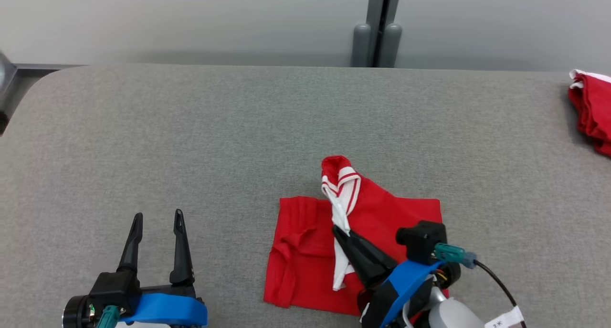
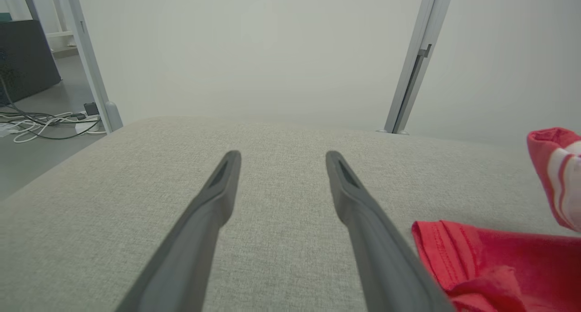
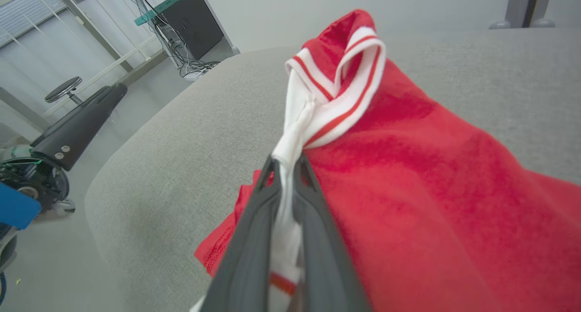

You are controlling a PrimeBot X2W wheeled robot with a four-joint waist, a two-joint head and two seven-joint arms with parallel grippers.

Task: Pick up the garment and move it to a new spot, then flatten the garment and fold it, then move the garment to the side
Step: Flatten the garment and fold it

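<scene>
Right claw (image 1: 337,230) pinching one garment (image 1: 300,244), left claw (image 1: 158,215) spread, second cloth (image 1: 592,109) apart

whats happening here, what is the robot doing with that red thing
A two-armed robot is working on a red garment that lies on a grey table. Its right hand is shut on the garment's white striped trim, which is bunched up over the red cloth. The left hand is open and holds nothing, off to the garment's left. The fold does not look finished. Another red cloth sits at the table's far right edge.
</scene>
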